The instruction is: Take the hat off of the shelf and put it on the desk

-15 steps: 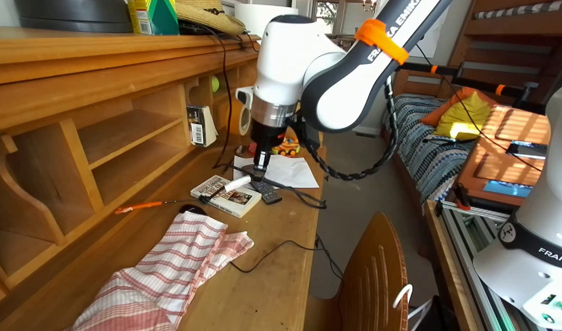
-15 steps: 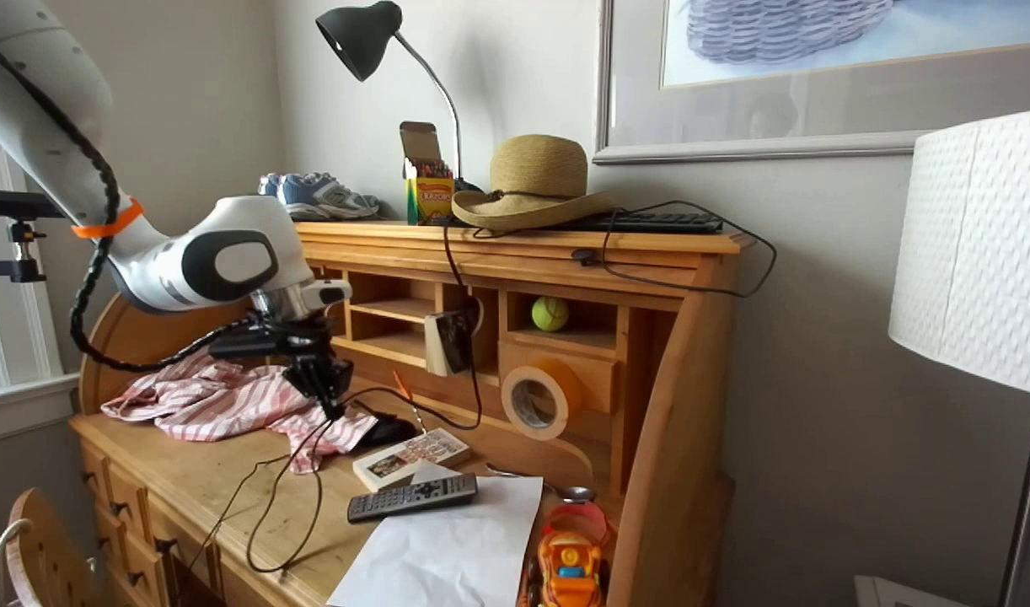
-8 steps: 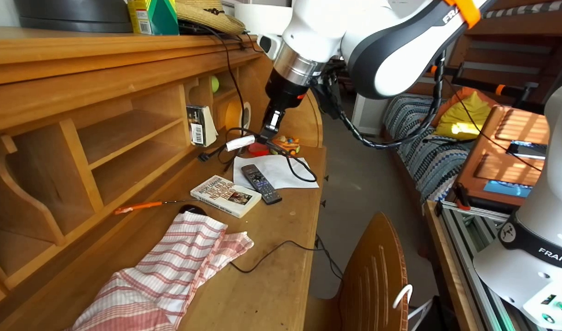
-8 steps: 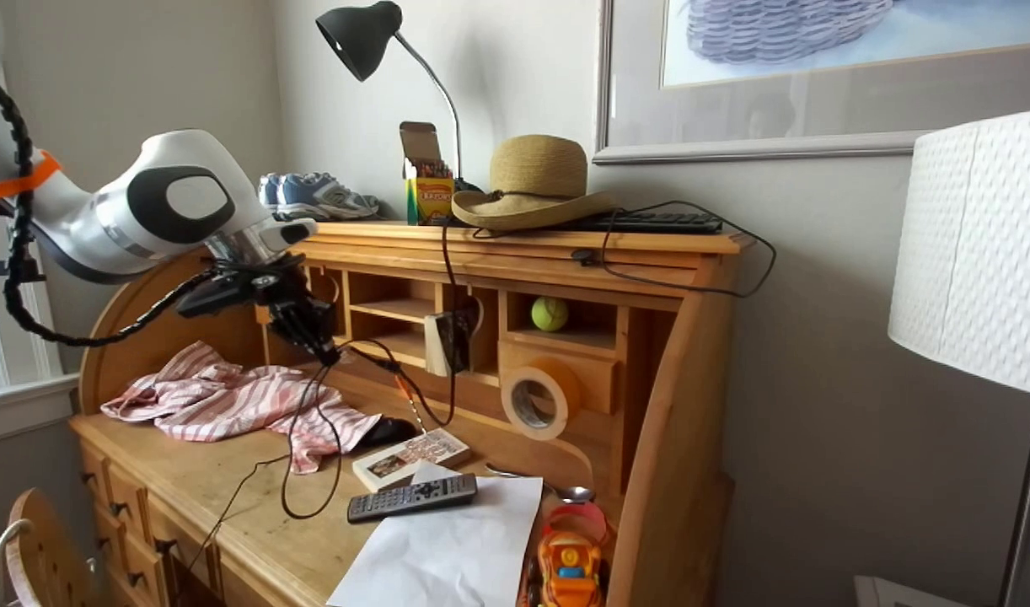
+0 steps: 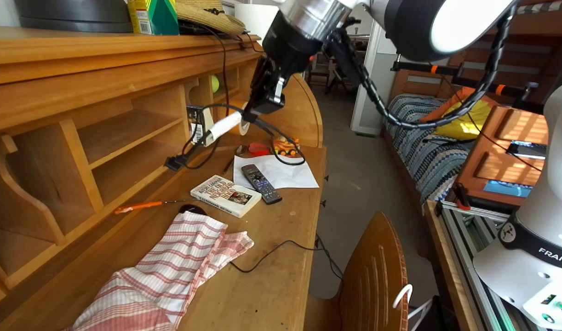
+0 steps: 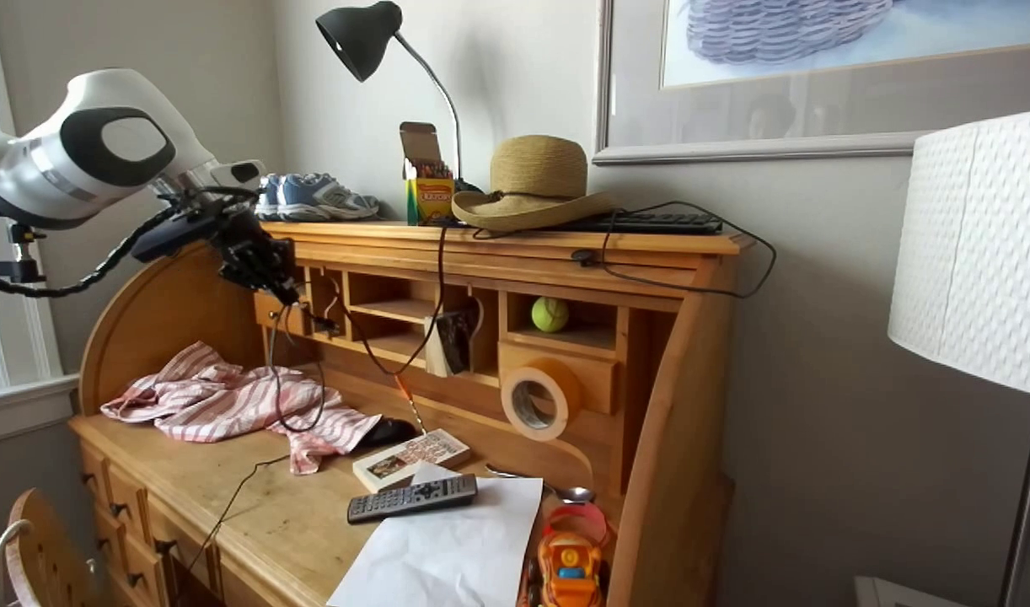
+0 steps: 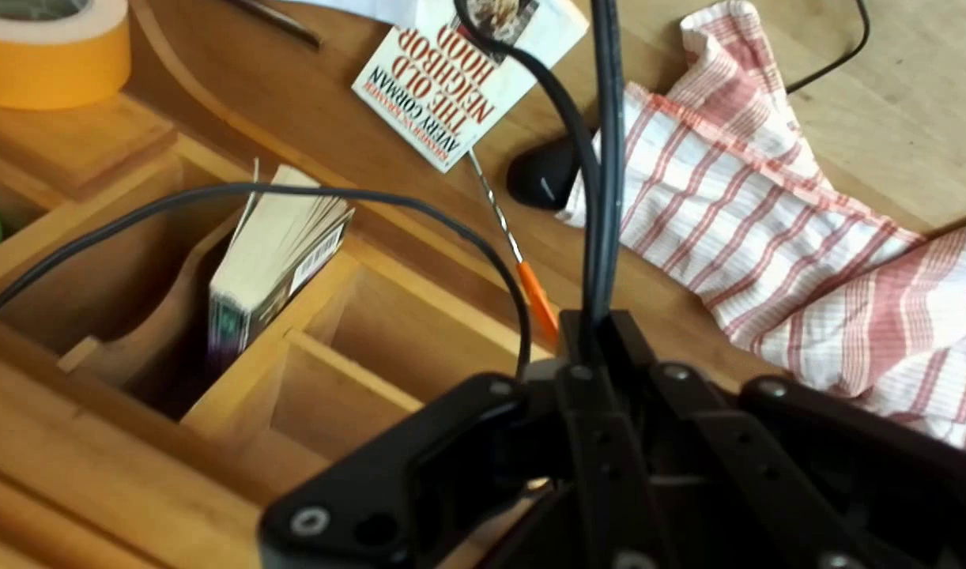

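The tan straw hat [image 6: 539, 173] sits on the shelf [image 6: 380, 244] on top of the desk [image 6: 245, 502], its brim partly over a black keyboard. Its brim and part of its crown [image 5: 207, 20] show at the top of an exterior view; the wrist view does not show it. My gripper [image 5: 249, 110] is shut on a black cable [image 7: 605, 158] and holds it in the air in front of the cubbyholes, below shelf height. The gripper [image 6: 289, 295] stands left of the hat and apart from it. The cable's plug end and white sleeve [image 5: 228, 124] hang beside the fingers.
On the desk lie a striped cloth [image 5: 161, 266], book [image 5: 226, 195], remote [image 5: 261, 184], paper [image 6: 456, 539], screwdriver [image 7: 538, 300] and toy car [image 6: 570, 561]. The shelf also bears a crayon box [image 6: 431, 190], lamp [image 6: 363, 42], shoes [image 6: 317, 198] and keyboard [image 6: 667, 221].
My gripper has risen from low over the desk, carrying the cable up with it. In an exterior view the arm has shifted left and up. The hat has not moved.
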{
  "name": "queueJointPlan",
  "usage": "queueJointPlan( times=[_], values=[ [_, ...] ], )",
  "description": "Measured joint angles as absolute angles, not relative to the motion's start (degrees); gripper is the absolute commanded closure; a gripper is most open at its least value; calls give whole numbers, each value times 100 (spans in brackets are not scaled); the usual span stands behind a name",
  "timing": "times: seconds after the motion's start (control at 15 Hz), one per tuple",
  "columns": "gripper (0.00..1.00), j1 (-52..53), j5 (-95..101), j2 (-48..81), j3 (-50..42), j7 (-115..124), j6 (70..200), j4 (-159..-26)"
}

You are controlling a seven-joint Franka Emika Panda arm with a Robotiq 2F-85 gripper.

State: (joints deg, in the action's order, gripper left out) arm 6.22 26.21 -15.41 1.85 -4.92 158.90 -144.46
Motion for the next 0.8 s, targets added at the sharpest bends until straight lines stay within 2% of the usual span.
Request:
queueJointPlan(
  times=[0.33,0.53,0.6,0.8],
  values=[
    [98,371,2623,-2379,470,-502,15399,-14092],
    [98,336,2509,-2791,508,-635,14587,-13819],
    [92,355,2436,-2901,510,-751,14255,-13717],
    [92,463,2240,-3045,509,-1108,13582,-13495]
  ],
)
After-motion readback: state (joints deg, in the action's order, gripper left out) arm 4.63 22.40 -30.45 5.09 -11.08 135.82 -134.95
